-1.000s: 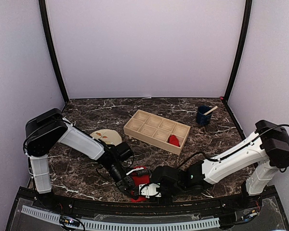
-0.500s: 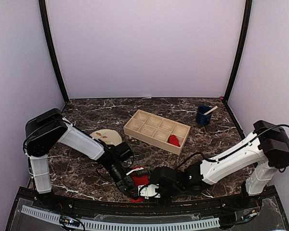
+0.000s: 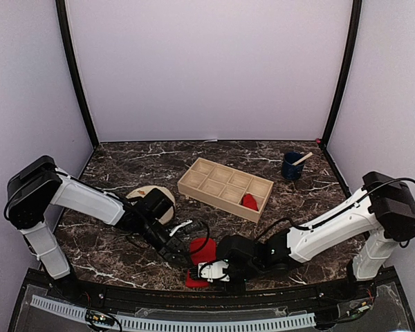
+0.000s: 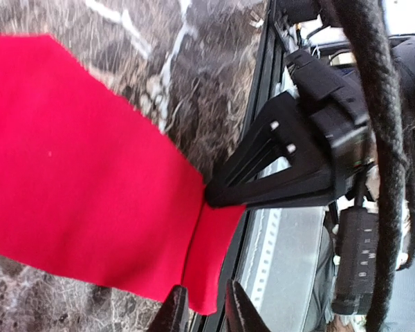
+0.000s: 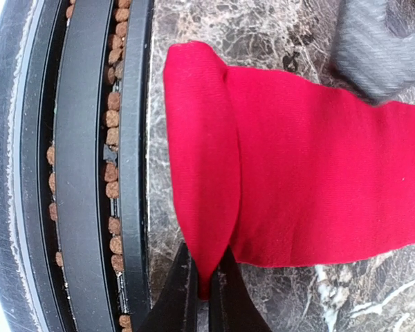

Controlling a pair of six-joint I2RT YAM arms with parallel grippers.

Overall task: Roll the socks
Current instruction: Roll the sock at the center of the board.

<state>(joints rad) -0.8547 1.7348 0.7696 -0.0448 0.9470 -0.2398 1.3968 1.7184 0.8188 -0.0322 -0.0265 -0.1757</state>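
Lying flat on the table at its 6 o'clock edge was one red sock. Its long axis ran roughly 12 to 6 o'clock in the top view, and the 6 o'clock end was turned over on itself in one short fold.

- Right gripper: clenched on the folded end, pinching the doubled cloth from the 3 o'clock side. The unrolled length of sock stretched away from it toward 12 o'clock. This was the nearer arm and the only one with a hold.
- Left gripper: jaws parted and gripping nothing, at the sock's 9 o'clock side beside the same folded end, with a corner of cloth just at the gap.
- Judgement: the roll was barely begun. The next turn would carry the fold along the long axis toward 12 o'clock, away from the right gripper.
- Rolled sock: a red bundle in a tray compartment near the table's centre, well apart.
- Plate: at 9 o'clock of the tray.
- Cup: toward 2 o'clock.
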